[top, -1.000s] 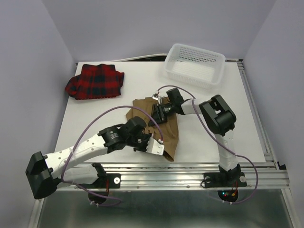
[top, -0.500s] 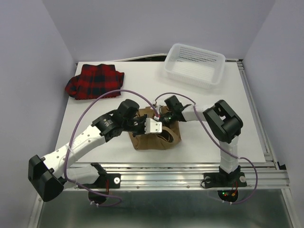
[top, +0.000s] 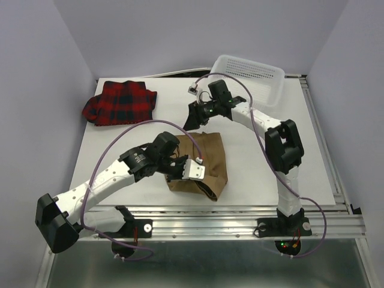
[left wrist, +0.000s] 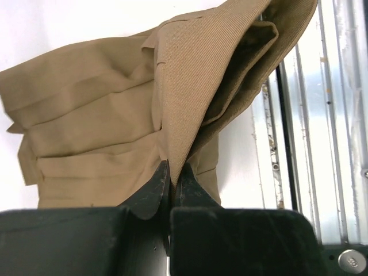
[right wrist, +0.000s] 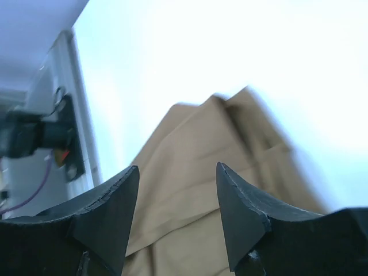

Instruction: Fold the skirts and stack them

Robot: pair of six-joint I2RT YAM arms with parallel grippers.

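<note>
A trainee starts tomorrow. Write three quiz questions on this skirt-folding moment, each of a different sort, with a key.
1. True or false: the left hand is shut on a fold of the tan skirt.
2. Where does the plaid skirt lie? A: in the basket. B: at the far left corner of the table. C: under the tan skirt.
3. Fill in: the right hand is ___ and holds nothing.
Key: 1 true; 2 B; 3 open.
</note>
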